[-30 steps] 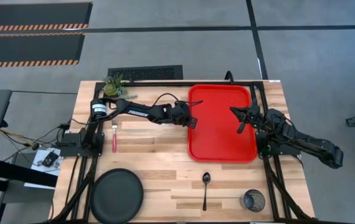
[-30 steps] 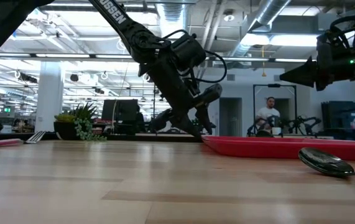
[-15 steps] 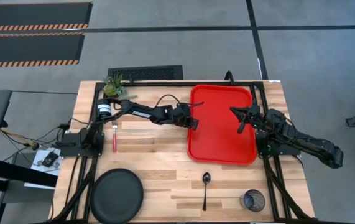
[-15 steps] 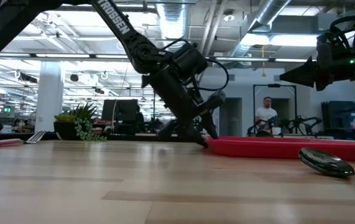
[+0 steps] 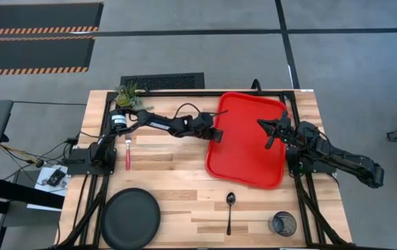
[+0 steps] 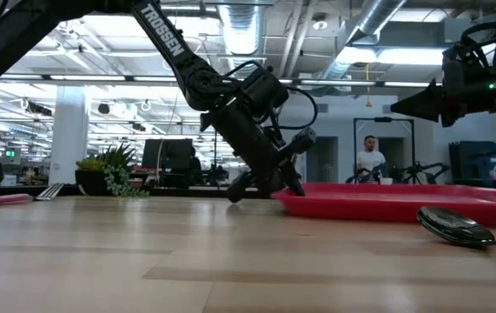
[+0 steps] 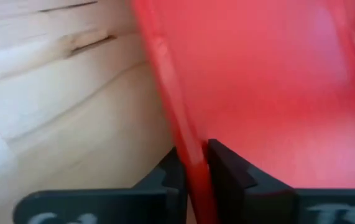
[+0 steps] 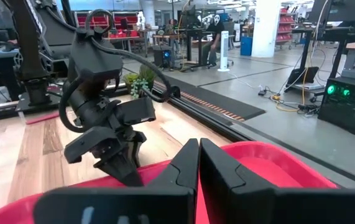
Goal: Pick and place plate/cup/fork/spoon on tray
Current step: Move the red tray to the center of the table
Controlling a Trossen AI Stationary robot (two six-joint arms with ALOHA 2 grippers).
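The red tray (image 5: 247,139) lies askew at the table's far right. My left gripper (image 5: 216,134) is shut on its left rim, as the left wrist view shows (image 7: 196,177). My right gripper (image 5: 270,133) hovers shut and level over the tray's right part, touching nothing. The black plate (image 5: 130,219) lies flat at the near left. The dark spoon (image 5: 230,212) and the tinted cup (image 5: 283,223) rest near the front edge. The red-handled fork (image 5: 128,154) lies at the left. My left gripper pinches the tray's left rim (image 7: 189,146) about midway along that side, with one finger inside the tray and one outside. The fingers (image 6: 275,184) slant down from the table's left. The rest of the tray rests on the table.
A small potted plant (image 5: 126,96) stands at the far left corner. Black frame rails run along both table sides. The wood between the fork, the plate and the tray is bare. In the low view a person (image 6: 370,162) stands far behind the table.
My left gripper has sunk toward the tray's left rim and shut on it. The tray has turned on the table: its far end has gone toward the right edge, its near end toward the left.
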